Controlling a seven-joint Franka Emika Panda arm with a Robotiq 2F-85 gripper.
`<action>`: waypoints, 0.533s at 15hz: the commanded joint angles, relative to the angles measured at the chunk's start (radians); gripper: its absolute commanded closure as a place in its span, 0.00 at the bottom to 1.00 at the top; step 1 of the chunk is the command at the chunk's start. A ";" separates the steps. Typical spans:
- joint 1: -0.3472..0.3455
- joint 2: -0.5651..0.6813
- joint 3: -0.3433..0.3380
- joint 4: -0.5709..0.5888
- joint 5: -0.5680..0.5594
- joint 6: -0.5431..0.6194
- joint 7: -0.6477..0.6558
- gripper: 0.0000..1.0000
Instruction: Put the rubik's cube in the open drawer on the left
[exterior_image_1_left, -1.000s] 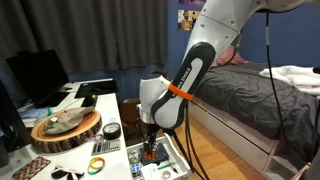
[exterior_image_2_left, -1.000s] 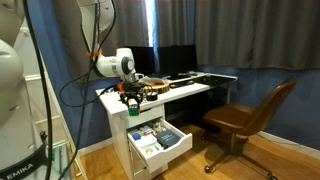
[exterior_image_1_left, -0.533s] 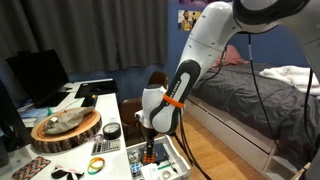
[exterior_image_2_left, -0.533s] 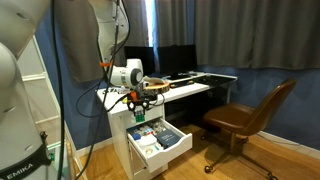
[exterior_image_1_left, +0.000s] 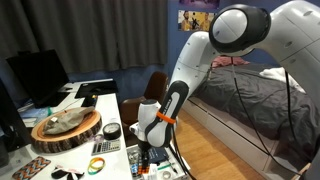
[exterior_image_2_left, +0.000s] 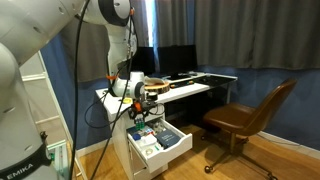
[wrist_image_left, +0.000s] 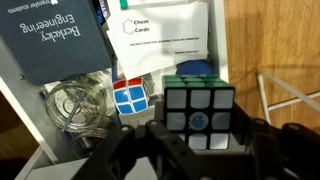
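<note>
Between the two fingers (wrist_image_left: 135, 150) of the pincer (wrist_image_left: 200, 138) sits the rubik's cube (wrist_image_left: 200, 112). It shows a white black-gridded face to the wrist camera, with a strip of green along its upper edge. The fingers press in on its two sides, so the pincer reads as clamped on it. The cube is above the open drawer (wrist_image_left: 222, 45).

The coming move turns on one relation: the cube lies straight ahead of the pincer, in its grasp, with drawer contents below it rather than the floor. A cube has no long axis, so only the drop matters, and I judge that letting go is what remains. The one arm (exterior_image_1_left: 185, 80) reaches steeply down, with the pincer (exterior_image_1_left: 146, 158) above the drawer (exterior_image_1_left: 178, 160). In both exterior views the pincer (exterior_image_2_left: 138, 110) hangs over the drawer (exterior_image_2_left: 165, 152).

Counted in the wrist view:
- One held cube.
- One smaller puzzle cube (wrist_image_left: 133, 97) in white, red and blue, just beside the held one.
- One coil of cable (wrist_image_left: 80, 105).
- One dark booklet (wrist_image_left: 60, 45).
- One white sheet (wrist_image_left: 165, 35).
- One drawer, open.
</note>
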 joint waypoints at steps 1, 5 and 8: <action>-0.010 0.021 0.010 0.017 -0.020 -0.005 0.013 0.38; -0.014 0.024 0.010 0.018 -0.020 -0.005 0.013 0.38; -0.001 0.052 -0.003 0.048 -0.040 0.003 -0.003 0.63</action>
